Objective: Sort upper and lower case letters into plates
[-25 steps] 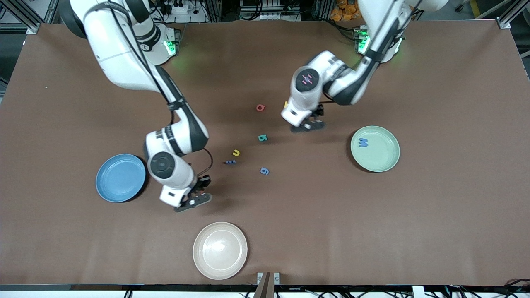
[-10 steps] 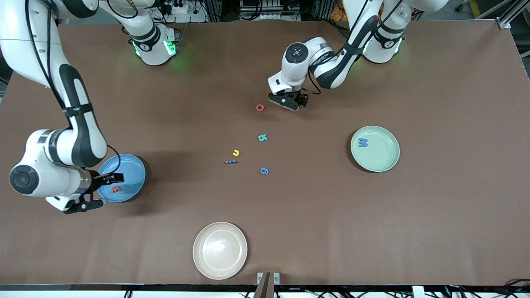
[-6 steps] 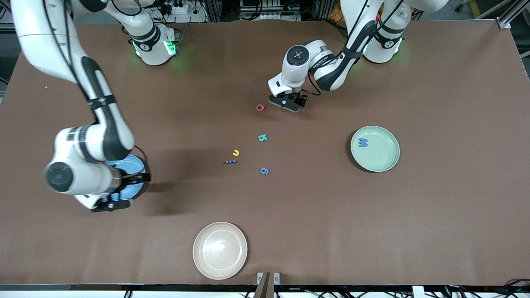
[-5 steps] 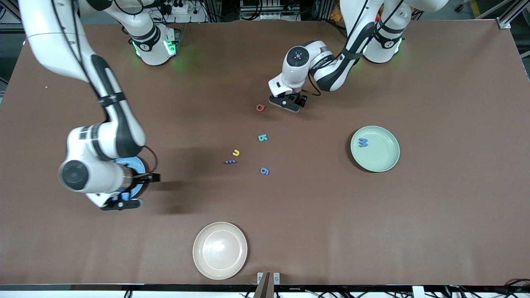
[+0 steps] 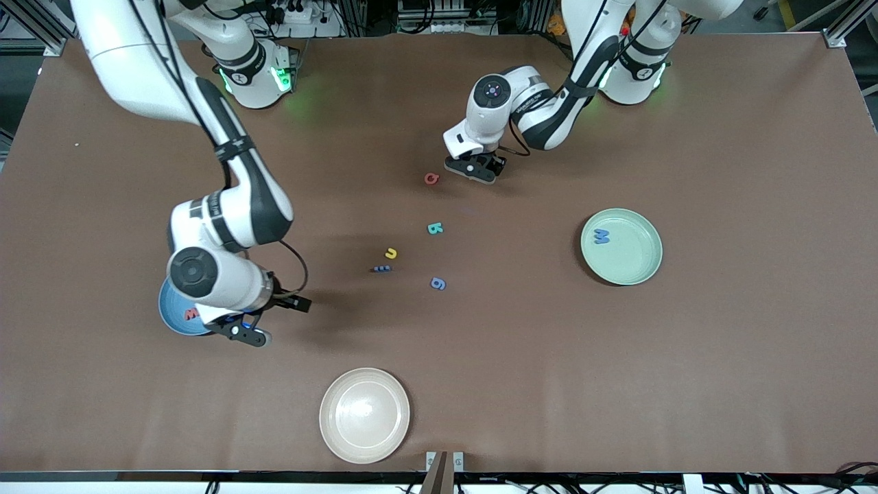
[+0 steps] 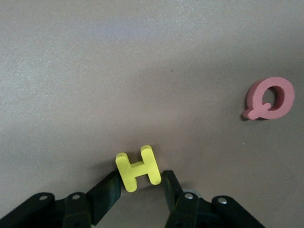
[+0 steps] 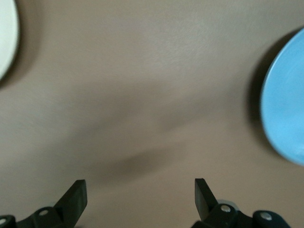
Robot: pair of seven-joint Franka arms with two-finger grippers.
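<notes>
The brown table point(image 5: 686, 384) carries three plates. The cream-white plate point(image 5: 364, 415) lies nearest the front camera. The pale green plate point(image 5: 631, 264) holds a blue W point(image 5: 601, 237). The blue plate point(image 5: 173, 317), half under the right arm, now holds a red W point(image 5: 190, 315).

Since a second ago the right gripper point(image 5: 269, 318) has swung from over the blue plate to the bare table beside it, fingers wide and empty.

The left gripper point(image 6: 138, 186) is closing its fingers onto the yellow H point(image 6: 137, 167), beside the red Q point(image 5: 431, 178).

The teal R point(image 5: 435, 228), yellow u point(image 5: 390, 253), blue E point(image 5: 381, 268) and blue g point(image 5: 438, 283) lie unmoved mid-table.
</notes>
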